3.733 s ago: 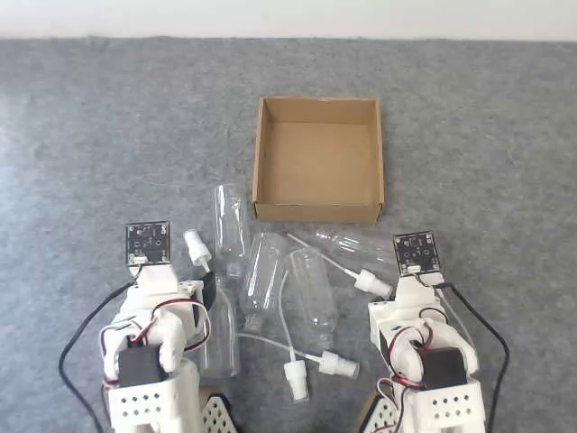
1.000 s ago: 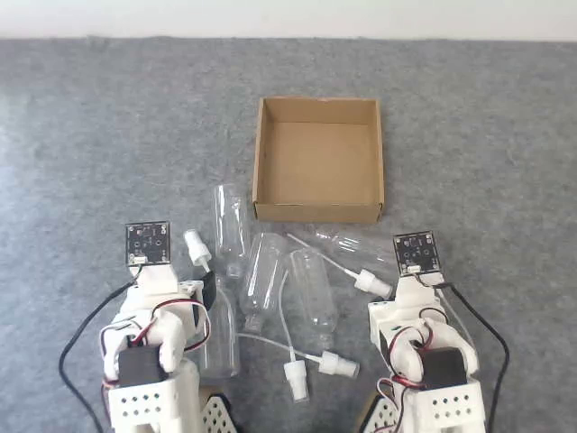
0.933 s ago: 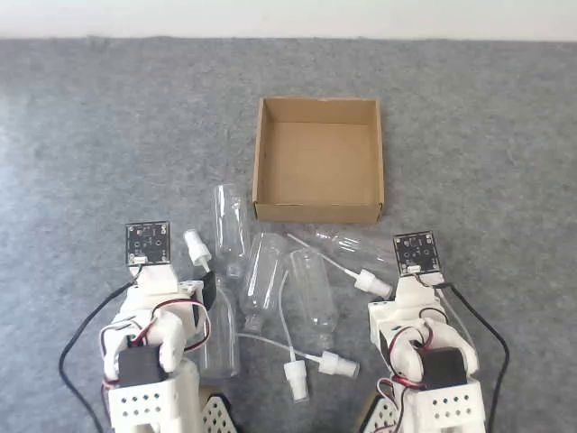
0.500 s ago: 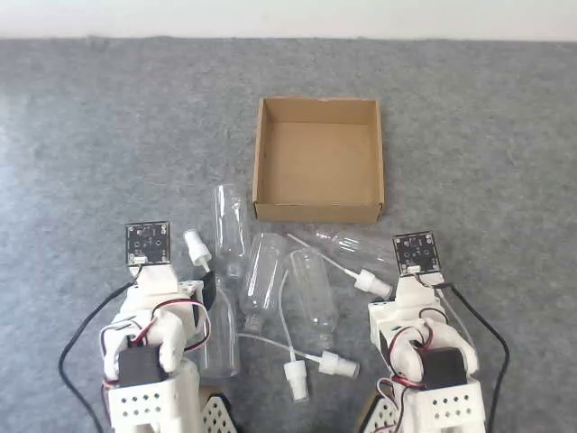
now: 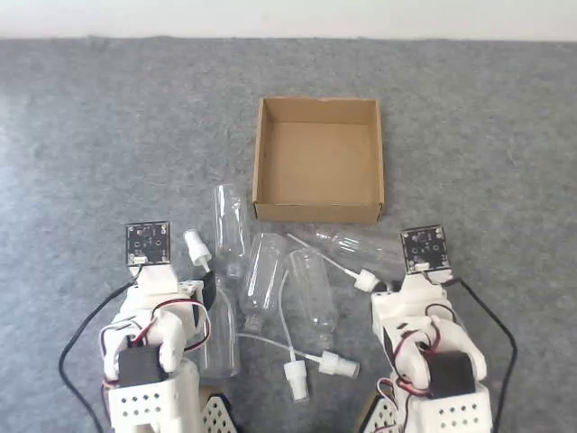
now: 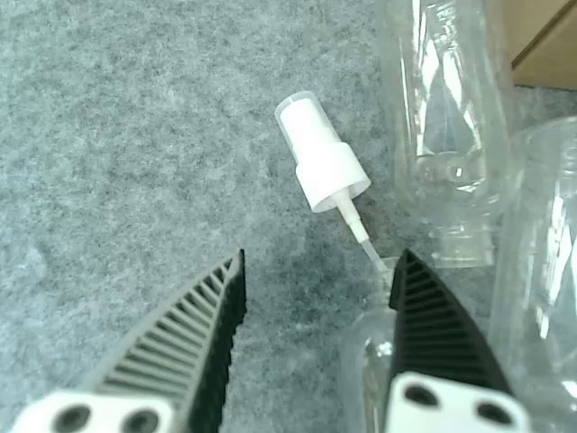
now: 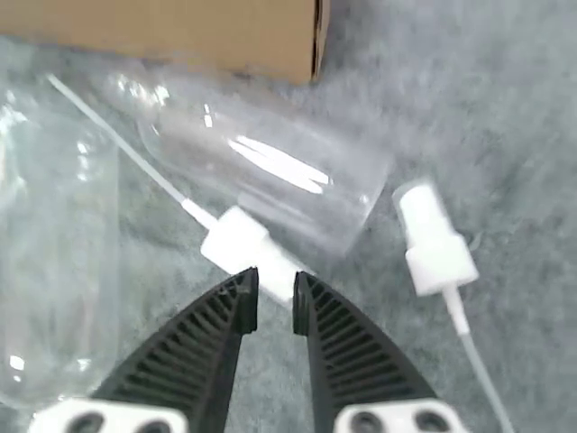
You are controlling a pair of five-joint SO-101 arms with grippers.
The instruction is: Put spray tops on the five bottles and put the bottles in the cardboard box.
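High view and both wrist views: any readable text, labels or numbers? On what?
No readable text.
Box, bottles and spray tops: plain, no print or labels.
Camera boards on the arms: tiny marks, too small to read.

Bottles [image 5: 314, 289] clear glossy plastic; spray tops [image 5: 296, 379] smooth white plastic; cardboard box [image 5: 317, 212] matt; mat [image 5: 108, 135] fuzzy cloth.

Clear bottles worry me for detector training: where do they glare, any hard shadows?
Right wrist view: white glare streaks along the clear bottle by the cardboard box. Left wrist view: small highlights on another bottle, soft shadow by the spray top.
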